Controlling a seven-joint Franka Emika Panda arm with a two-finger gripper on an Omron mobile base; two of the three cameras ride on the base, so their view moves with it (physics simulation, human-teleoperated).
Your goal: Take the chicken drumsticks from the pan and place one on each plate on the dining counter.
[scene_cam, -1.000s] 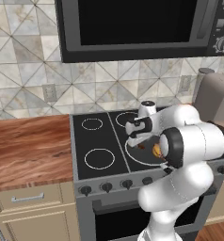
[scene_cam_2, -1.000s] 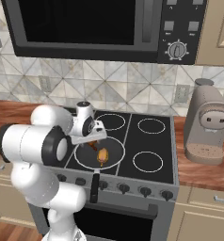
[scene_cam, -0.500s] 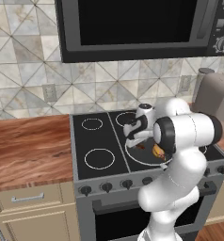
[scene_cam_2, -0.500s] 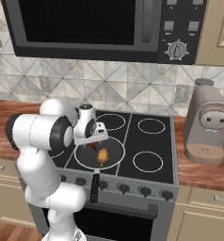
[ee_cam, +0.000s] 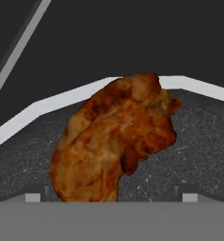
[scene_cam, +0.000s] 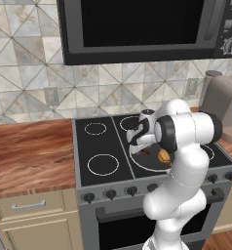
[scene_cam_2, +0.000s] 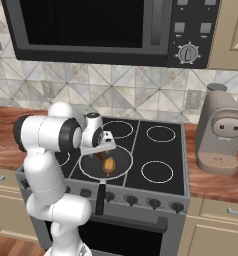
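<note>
The pan (scene_cam_2: 122, 169) sits on the stove's front burner, its black handle (scene_cam_2: 100, 198) pointing toward me. Two chicken drumsticks lie in it: an orange one (scene_cam_2: 109, 165) (scene_cam: 163, 156) near the middle and a darker one (scene_cam_2: 99, 156) under my hand. My gripper (scene_cam_2: 102, 148) (scene_cam: 138, 142) reaches down into the pan (scene_cam: 146, 165), open. In the hand view a golden-brown drumstick (ee_cam: 116, 141) lies close ahead between the widely spread fingertips (ee_cam: 34, 196) of the gripper (ee_cam: 111, 196), with the pale pan rim (ee_cam: 62, 101) behind it. The plates and the dining counter are out of view.
A black microwave (scene_cam: 137, 24) hangs low over the stove. A coffee machine (scene_cam_2: 223, 132) stands on the counter to the right. Wood countertop (scene_cam: 25, 151) stretches to the left of the stove, whose other burners (scene_cam_2: 161, 134) are bare.
The arm's elbow has swung in over the stove while the hand has stayed low over the pan. The jaws remain wide apart.
</note>
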